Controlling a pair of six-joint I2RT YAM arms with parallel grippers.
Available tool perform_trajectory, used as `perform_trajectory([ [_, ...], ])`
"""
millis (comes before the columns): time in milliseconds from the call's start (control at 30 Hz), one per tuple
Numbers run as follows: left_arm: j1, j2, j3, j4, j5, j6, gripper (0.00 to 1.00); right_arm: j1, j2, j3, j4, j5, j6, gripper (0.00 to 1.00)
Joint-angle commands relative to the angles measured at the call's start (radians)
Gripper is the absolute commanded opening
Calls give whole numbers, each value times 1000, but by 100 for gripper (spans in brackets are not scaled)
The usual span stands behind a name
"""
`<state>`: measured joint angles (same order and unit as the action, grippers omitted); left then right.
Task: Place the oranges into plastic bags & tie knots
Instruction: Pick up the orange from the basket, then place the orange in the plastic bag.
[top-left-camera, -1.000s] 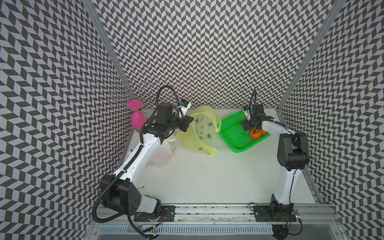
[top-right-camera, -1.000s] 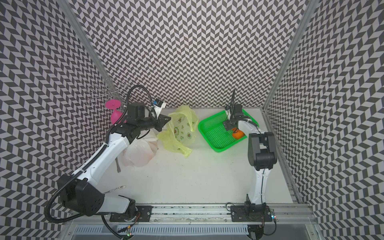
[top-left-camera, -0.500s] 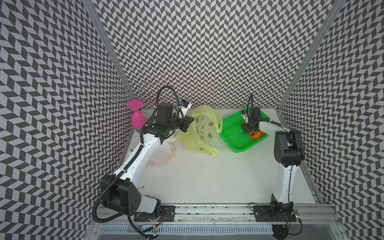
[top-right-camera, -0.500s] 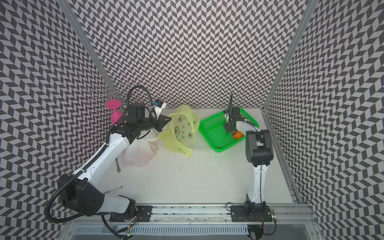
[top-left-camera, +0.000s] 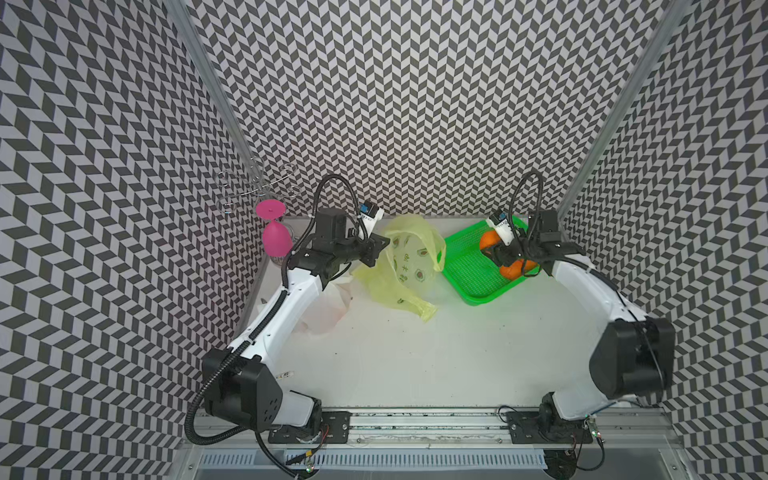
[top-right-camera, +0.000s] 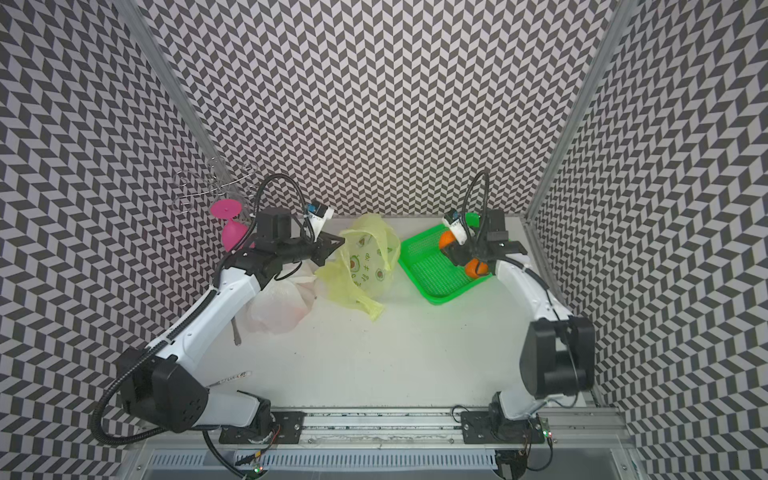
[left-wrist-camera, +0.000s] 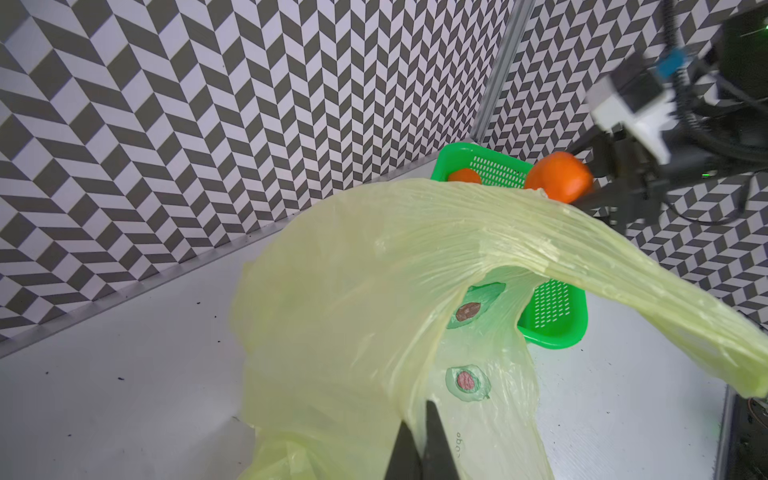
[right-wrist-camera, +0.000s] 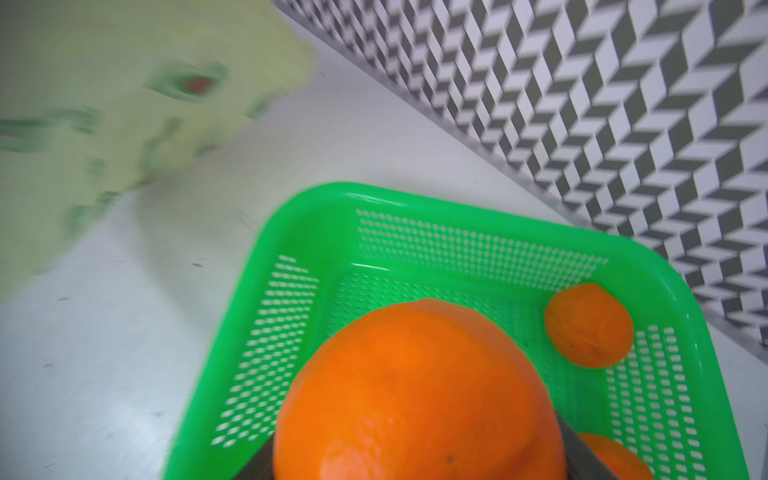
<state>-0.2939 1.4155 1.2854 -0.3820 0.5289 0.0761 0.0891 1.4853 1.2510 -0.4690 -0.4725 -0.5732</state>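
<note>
My left gripper (top-left-camera: 383, 246) (left-wrist-camera: 419, 411) is shut on the edge of the yellow-green avocado-print plastic bag (top-left-camera: 409, 266) (top-right-camera: 365, 268) (left-wrist-camera: 353, 291), which stands open at the back middle of the table. My right gripper (top-left-camera: 491, 246) (right-wrist-camera: 419, 457) is shut on an orange (top-left-camera: 487, 240) (top-right-camera: 446, 238) (left-wrist-camera: 559, 176) (right-wrist-camera: 415, 386), held just above the green basket (top-left-camera: 469, 270) (right-wrist-camera: 299, 299). Two more oranges (right-wrist-camera: 588, 324) (top-left-camera: 513, 270) lie in the basket. The white plastic bag (top-left-camera: 328, 307) (top-right-camera: 278, 307) lies partly under my left arm, with a faint orange tint showing through. No knots show.
A pink wine glass (top-left-camera: 274, 239) hangs upside down from a wire rack (top-left-camera: 257, 187) at the back left wall. A grey rod (top-right-camera: 237, 332) lies beside the white bag. Patterned walls enclose the table on three sides.
My right gripper narrowed onto an orange in the basket and lifted it a little toward the bag side; its elbow swung out toward the front right. The left arm held still.
</note>
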Motion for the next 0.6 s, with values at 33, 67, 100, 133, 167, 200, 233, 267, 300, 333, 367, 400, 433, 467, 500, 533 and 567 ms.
perform_trajectory([
  [33,1,-9,-13,26,20,-31,0,27,-200,-89,-106,-347,-116,48],
  [67,1,-6,-9,23,19,-35,0,49,-241,-81,-134,-383,-127,48],
  [100,1,-2,-5,20,19,-38,0,82,-273,-64,-162,-402,-135,48],
  [133,-1,3,1,14,20,-41,0,124,-291,-44,-181,-407,-139,48],
  [167,-1,9,5,7,26,-42,0,176,-304,-20,-196,-398,-139,48],
  [200,-2,15,11,-1,28,-43,0,229,-307,4,-203,-389,-134,48],
  [233,-2,24,16,-11,32,-47,0,288,-302,33,-203,-376,-122,47],
  [267,-2,30,21,-21,41,-50,0,343,-288,58,-200,-367,-110,47],
  [300,-2,34,22,-26,46,-56,0,387,-272,81,-199,-363,-103,47],
  [333,-2,34,17,-26,57,-63,0,439,-246,105,-191,-351,-91,47],
  [367,-2,33,9,-21,69,-73,0,479,-222,124,-176,-330,-75,47],
  [400,-2,32,1,-15,79,-80,0,517,-196,143,-166,-306,-67,46],
  [433,-4,27,-5,-7,91,-88,0,554,-163,163,-158,-283,-66,46],
  [467,-4,26,-10,-2,98,-96,0,583,-132,180,-146,-253,-56,46],
  [500,-5,26,-9,0,106,-100,0,602,-109,189,-133,-232,-51,45],
  [533,-5,24,-6,-1,114,-105,0,617,-86,193,-114,-205,-38,45],
  [567,-5,22,-5,-4,123,-107,0,622,-68,189,-86,-176,-12,45],
])
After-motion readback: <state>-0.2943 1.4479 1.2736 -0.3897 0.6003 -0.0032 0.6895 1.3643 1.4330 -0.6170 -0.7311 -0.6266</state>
